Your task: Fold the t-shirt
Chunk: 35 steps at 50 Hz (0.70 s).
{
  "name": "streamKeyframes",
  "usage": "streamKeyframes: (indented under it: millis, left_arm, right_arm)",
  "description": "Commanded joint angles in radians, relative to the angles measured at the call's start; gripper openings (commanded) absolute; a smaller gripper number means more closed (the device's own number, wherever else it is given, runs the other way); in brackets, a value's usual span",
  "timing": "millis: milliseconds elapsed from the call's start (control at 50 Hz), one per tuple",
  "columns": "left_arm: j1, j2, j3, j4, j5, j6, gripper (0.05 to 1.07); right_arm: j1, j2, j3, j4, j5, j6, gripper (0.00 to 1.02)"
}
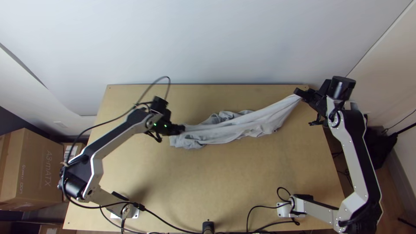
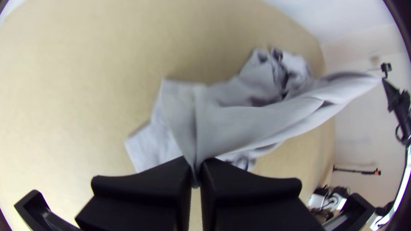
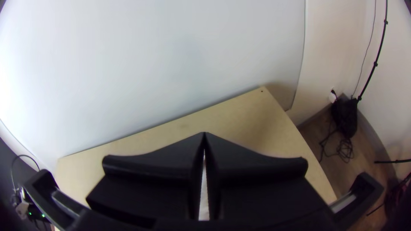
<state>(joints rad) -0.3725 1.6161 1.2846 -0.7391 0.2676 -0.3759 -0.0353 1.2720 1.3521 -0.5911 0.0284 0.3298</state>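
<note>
The light grey t-shirt (image 1: 242, 128) is stretched in a long, bunched strip between both grippers, with loose folds lying on the table beneath. At its left end my left gripper (image 1: 181, 128) is shut on the cloth. My right gripper (image 1: 299, 93) holds the other end, raised near the table's back right corner. In the left wrist view the shirt (image 2: 239, 124) runs from between the fingers of the left gripper (image 2: 196, 171) toward the other arm. The right wrist view has the right gripper (image 3: 204, 141) shut, a pale sliver of cloth (image 3: 204, 196) between its fingers.
The wooden table (image 1: 208, 182) has bare surface in front of the shirt. A white wall (image 1: 208, 39) stands behind its back edge. Cables (image 1: 173, 223) run along the near edge, and cardboard boxes (image 1: 32, 169) are beyond the left side.
</note>
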Motion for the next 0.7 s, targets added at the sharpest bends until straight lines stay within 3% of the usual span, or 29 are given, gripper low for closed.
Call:
streamKeyframes:
  millis: [0,340,500,680]
  left_arm:
    - [0.061,-0.079,0.064,-0.04,-0.008,0.015,0.08]
    - [0.259,-0.091,0.377,-0.146,-0.01,0.048,0.08]
    - [0.305,-0.051,0.608,-0.221,-0.022,0.063,0.08]
    - [0.345,-0.018,0.812,-0.246,-0.091,0.084,0.08]
  right_arm:
    - [0.011,-0.066,-0.027,0.004,0.004,-0.048,0.02]
    - [0.112,-0.102,0.044,-0.004,0.01,-0.132,0.02]
    - [0.17,-0.1,0.116,0.057,0.019,-0.216,0.02]
    - [0.215,-0.065,0.206,0.185,0.018,-0.255,0.02]
